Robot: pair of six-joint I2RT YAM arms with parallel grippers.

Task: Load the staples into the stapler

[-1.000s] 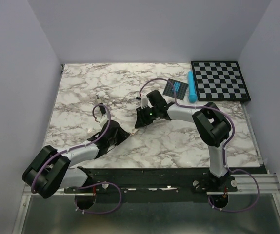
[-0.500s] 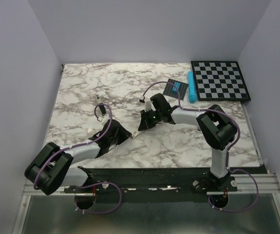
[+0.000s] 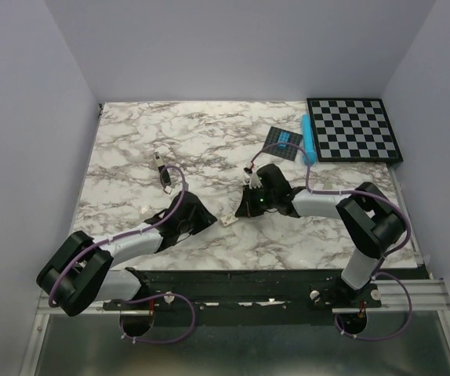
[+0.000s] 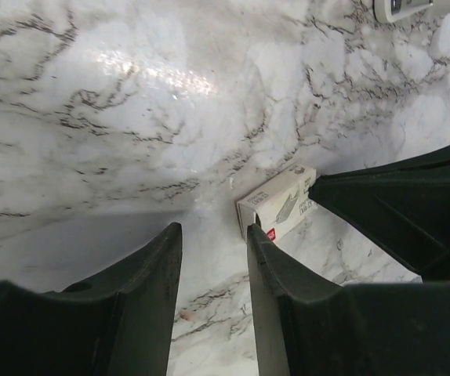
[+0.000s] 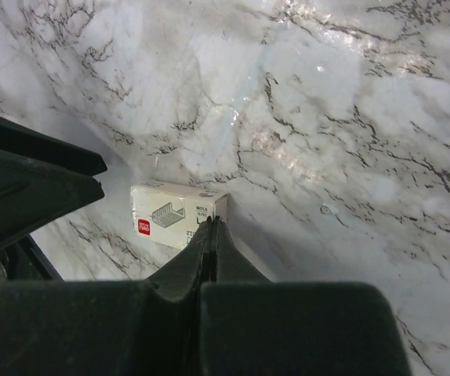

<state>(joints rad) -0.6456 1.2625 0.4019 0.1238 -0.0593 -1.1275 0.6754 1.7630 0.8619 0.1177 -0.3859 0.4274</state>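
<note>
Nearest the arm bases, the left fingers (image 4: 154, 282) are seen parted by a moderate gap with nothing held between them, and they are lowered close to the marble desk (image 3: 209, 133). The staple box (image 4: 276, 204), small and white, is found lying flat on the desk just beyond their tips, between the two arms. The right fingers (image 5: 209, 258) are observed pressed together, with their tips set against one end of the box; nothing can be made out clamped between them. No loose strip of staples can be made out. The stapler (image 3: 160, 168) is noted farther back on the left, well apart from the box and from both arms. At the far right, a blue cylinder (image 3: 307, 139) is recorded between a dark pad (image 3: 282, 142) and a checkerboard (image 3: 354, 129).
</note>
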